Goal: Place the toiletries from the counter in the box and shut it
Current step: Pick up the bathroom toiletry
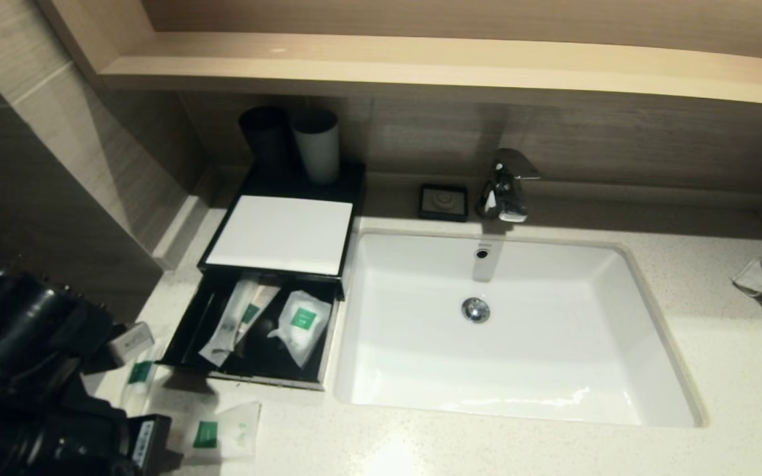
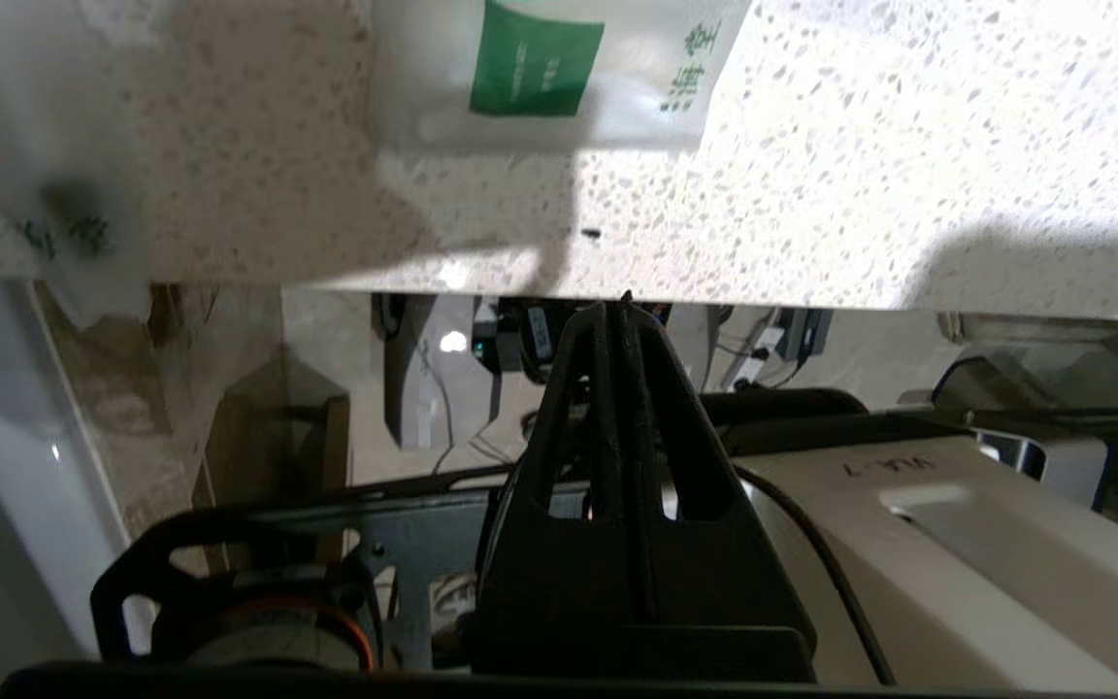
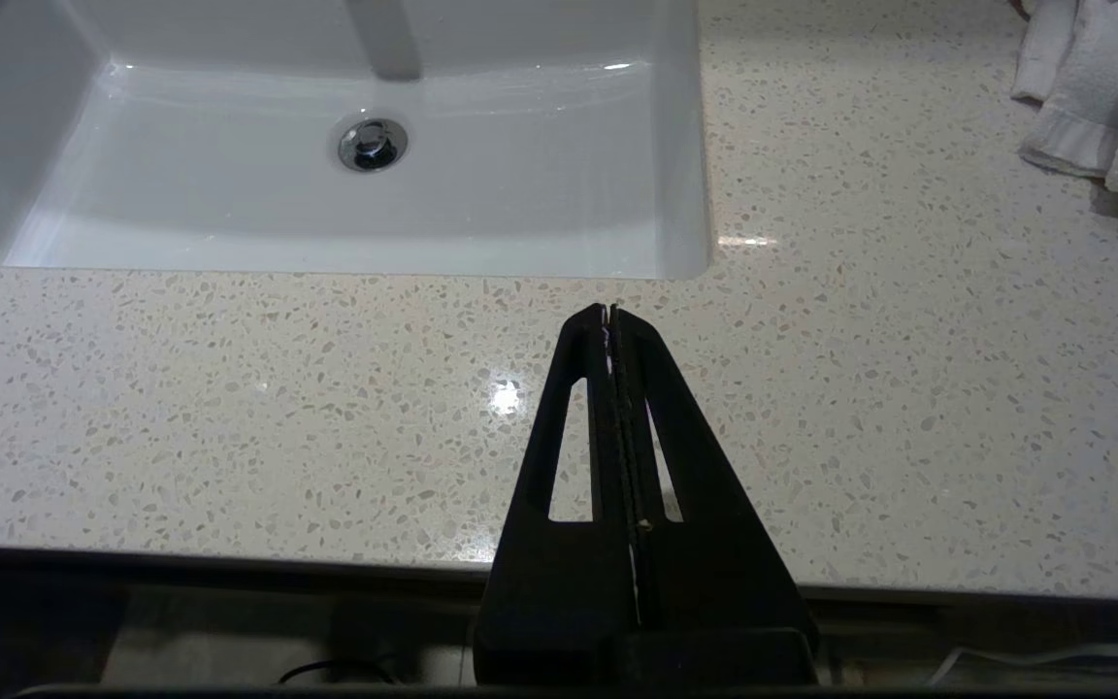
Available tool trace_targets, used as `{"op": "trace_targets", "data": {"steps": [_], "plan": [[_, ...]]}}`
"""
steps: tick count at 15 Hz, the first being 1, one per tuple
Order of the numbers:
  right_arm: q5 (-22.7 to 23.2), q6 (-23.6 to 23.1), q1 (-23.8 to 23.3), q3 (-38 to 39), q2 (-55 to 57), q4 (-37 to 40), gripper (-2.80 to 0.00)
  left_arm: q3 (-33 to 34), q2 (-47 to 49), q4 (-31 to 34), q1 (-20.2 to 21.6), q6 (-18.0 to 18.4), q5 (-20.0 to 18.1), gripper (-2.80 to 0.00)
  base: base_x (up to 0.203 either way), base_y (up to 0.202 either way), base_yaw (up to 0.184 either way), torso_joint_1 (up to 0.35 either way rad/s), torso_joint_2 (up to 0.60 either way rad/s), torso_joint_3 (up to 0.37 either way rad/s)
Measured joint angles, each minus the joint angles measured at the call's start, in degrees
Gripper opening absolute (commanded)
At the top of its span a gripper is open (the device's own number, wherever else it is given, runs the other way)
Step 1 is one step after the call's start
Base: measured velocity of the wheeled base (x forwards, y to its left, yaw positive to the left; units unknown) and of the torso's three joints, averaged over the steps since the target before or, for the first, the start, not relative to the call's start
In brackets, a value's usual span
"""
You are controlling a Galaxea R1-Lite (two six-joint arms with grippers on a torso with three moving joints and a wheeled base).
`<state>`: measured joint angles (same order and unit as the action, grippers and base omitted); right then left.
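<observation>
The left arm point(image 1: 30, 370) is a bulky matte black body of rounded, drum-like housings, carrying a small pale label plate and a black block with a white printed sticker near its wrist. The left tool point(image 2: 620, 320) is black plastic, two flat fingers forming a narrow wedge with a long triangular cut-out in each; behind it sit a black metal bracket, a ring with an orange edge, thin black cables and a cream-white casing with faint lettering. The right tool point(image 3: 609, 325) has the same black wedge shape with slotted fingers.
</observation>
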<state>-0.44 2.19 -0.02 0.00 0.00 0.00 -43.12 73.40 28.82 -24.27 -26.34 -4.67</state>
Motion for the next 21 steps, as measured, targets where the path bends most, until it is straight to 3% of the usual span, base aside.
{"op": "trace_targets", "data": {"steps": [8, 15, 21], "plan": [[0.0, 0.0, 0.02, 0.0, 0.0, 0.0, -2.8, 5.06, 1.15, -5.58, 0.0, 9.64, 0.12, -2.8, 0.0, 0.0, 0.0, 0.0, 0.0, 0.0], [0.0, -0.02, 0.02, 0.0, 0.0, 0.0, -2.8, 8.11, 4.09, -15.14, 0.02, 10.1, 1.25, -2.8, 0.0, 0.0, 0.0, 0.0, 0.0, 0.0], [0.0, 0.0, 0.02, 0.0, 0.0, 0.0, -2.8, 8.39, 4.57, -15.51, 0.02, 11.79, 1.42, -2.8, 0.0, 0.0, 0.0, 0.0, 0.0, 0.0]]}}
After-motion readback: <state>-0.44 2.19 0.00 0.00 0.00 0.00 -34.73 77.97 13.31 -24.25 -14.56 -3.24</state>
